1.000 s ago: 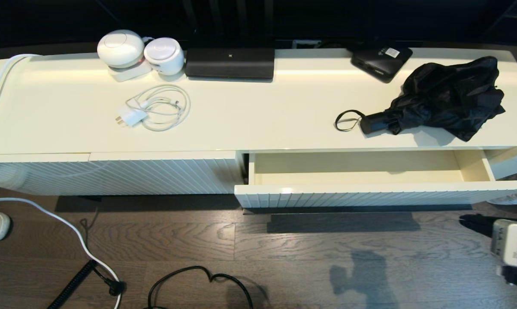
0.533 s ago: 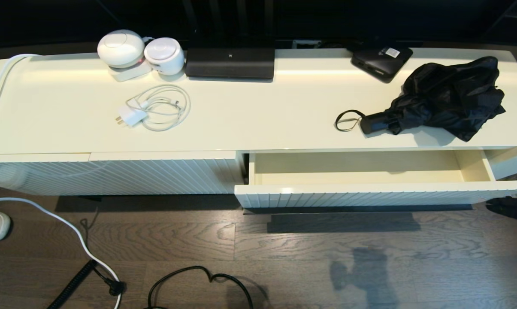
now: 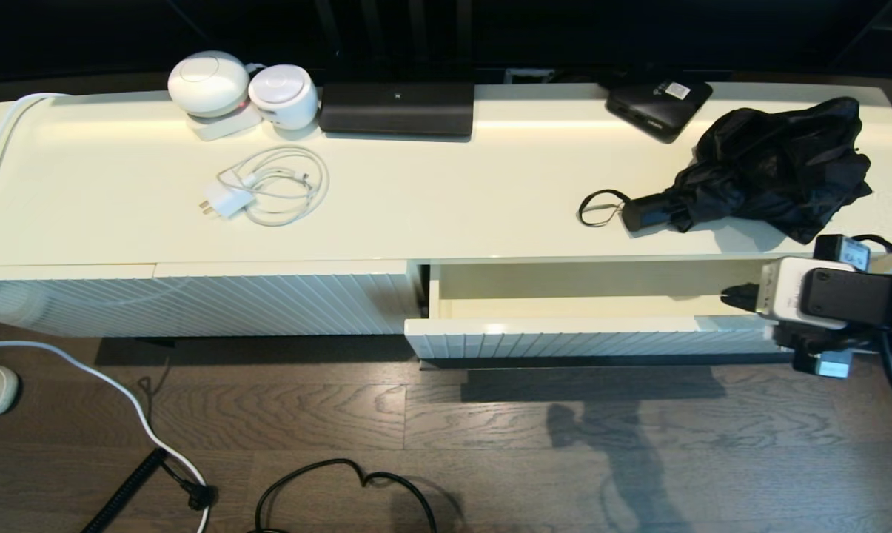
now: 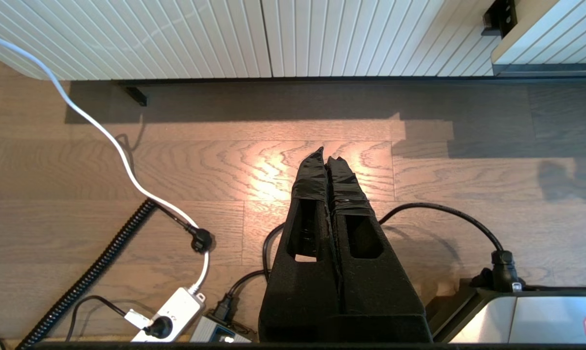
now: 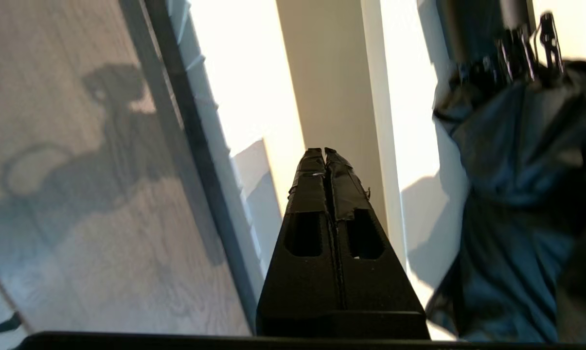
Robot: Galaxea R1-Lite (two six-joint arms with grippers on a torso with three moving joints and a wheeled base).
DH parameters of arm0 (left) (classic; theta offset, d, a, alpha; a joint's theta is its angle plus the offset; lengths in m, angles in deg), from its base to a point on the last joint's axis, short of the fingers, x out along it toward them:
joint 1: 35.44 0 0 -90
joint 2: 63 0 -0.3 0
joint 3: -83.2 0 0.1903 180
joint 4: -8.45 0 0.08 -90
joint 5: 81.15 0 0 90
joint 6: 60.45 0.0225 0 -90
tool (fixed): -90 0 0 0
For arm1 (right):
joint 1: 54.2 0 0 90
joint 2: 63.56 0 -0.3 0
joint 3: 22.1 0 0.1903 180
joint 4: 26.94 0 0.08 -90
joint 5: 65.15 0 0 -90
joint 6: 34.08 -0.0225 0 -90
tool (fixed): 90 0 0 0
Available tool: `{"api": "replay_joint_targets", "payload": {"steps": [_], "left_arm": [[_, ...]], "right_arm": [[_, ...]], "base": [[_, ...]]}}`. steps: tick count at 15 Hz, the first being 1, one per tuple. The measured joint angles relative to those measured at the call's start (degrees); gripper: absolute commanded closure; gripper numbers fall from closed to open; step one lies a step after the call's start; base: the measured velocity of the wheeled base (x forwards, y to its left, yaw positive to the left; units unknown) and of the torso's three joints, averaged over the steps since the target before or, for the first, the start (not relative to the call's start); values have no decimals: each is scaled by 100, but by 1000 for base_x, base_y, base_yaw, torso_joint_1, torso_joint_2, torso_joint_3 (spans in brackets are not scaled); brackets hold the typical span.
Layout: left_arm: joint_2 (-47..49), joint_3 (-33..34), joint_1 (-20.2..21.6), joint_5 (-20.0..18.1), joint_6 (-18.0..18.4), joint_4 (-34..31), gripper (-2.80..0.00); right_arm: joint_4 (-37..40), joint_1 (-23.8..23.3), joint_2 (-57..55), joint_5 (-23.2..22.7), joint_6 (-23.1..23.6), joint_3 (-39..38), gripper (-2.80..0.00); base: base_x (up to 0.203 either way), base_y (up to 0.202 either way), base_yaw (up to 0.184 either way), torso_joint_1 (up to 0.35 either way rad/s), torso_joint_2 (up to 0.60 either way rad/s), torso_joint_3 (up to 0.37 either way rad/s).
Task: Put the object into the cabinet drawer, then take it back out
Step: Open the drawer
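Umbrella [image 3: 771,166] on cabinet top, beyond closed right gripper [image 3: 734,297] above drawer [image 3: 608,296].

Home living room: long low cream media cabinet [image 3: 416,215] with ribbed fronts on dark wood plank floor [image 3: 342,422]. Two white round speakers [image 3: 242,89], black set-top boxes [image 3: 397,107], coiled white phone charger [image 3: 268,185], power strip [image 4: 168,316] and loose cables on the floor.
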Motion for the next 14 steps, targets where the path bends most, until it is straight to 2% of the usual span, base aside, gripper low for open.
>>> {"api": "replay_joint_targets", "payload": {"steps": [2, 14], "left_arm": [[0, 2, 0, 0, 0, 0, 0], [0, -2, -2, 1, 2, 0, 0]], "right_arm": [[-316, 55, -287, 25, -2, 55, 0], [-939, 74, -1277, 86, 45, 380, 0]], "base": [[0, 0, 0, 0, 0, 0], [0, 0, 0, 0, 0, 0]]}}
